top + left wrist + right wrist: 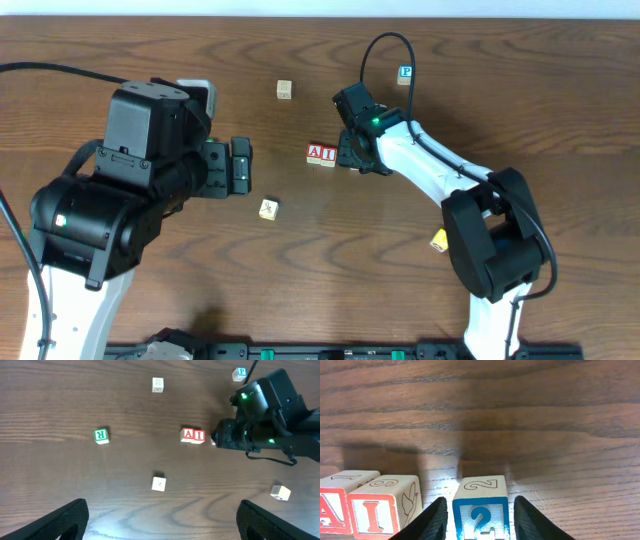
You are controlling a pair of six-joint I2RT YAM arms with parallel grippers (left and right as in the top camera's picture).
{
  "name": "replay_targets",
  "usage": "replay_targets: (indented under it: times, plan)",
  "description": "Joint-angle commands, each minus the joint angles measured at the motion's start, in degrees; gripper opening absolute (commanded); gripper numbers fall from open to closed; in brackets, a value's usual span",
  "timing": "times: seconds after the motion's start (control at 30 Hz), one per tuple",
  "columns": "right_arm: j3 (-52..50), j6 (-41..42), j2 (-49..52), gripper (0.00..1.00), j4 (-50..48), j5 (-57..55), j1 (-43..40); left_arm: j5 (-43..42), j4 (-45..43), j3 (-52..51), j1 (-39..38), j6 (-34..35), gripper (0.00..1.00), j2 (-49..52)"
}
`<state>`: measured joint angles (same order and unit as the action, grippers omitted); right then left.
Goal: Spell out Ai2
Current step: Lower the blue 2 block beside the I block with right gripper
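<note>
Currently eight wooden cube blocks on the dark wood-grain surface (500,60); seven show in the left wrist view, and the eighth is seen only by the right wrist camera.

Task blocks, three:
- The red-lettered wooden A block (188,435) and the red-lettered wooden I block (199,436) touch side by side at mid-surface, A on the left.
- The blue-lettered wooden 2 block (481,515) sits upright on the surface just right of the I block. It is roughly in line with it and not touching.

Other blocks, five:
- One blue-lettered wooden P block (406,72) at far right.
- One green-lettered wooden R block (101,435) well left of the A block.
- Two plain pale wooden blocks, one far (285,89) and one near (268,208), both left of the A block.
- One yellowish wooden block (439,240) at near right, by the right arm.

Two claws:
- The right claw (480,500) is low at the surface and set narrow around the 2 block. One finger (427,520) is in the gap between I and 2, the other on the block's right side. Both sit tight beside its faces; cannot tell if they actually press it.
- The left claw (162,504) is spread wide, holds nothing, and sits above the surface well left of the AI pair.
</note>
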<state>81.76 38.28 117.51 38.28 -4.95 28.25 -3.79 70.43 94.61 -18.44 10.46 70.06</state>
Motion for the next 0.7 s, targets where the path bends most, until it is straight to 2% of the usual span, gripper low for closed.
replay_targets:
  times: [0.0, 0.37, 0.53, 0.6, 0.67]
  plan:
    - [1.11, -0.7, 0.24, 0.42, -0.28, -1.7, 0.66, 1.42, 0.26, 1.14, 0.04, 0.02, 0.95, -0.02]
    - [9.2, -4.15, -1.11, 0.45, 4.76, -2.78, 0.66, 1.44, 0.26, 1.14, 0.04, 0.02, 0.95, -0.02]
    - [10.38, -4.59, -3.8, 0.47, 9.33, -11.91, 0.66, 1.44, 0.26, 1.14, 0.04, 0.02, 0.95, -0.02]
    - [10.36, -4.72, -4.33, 0.49, 12.02, -14.49, 0.63, 1.42, 0.26, 1.14, 0.04, 0.02, 0.95, -0.02]
    - [10.36, -4.72, -4.37, 0.57, 15.19, -15.76, 0.31, 1.44, 0.26, 1.14, 0.04, 0.02, 0.96, -0.02]
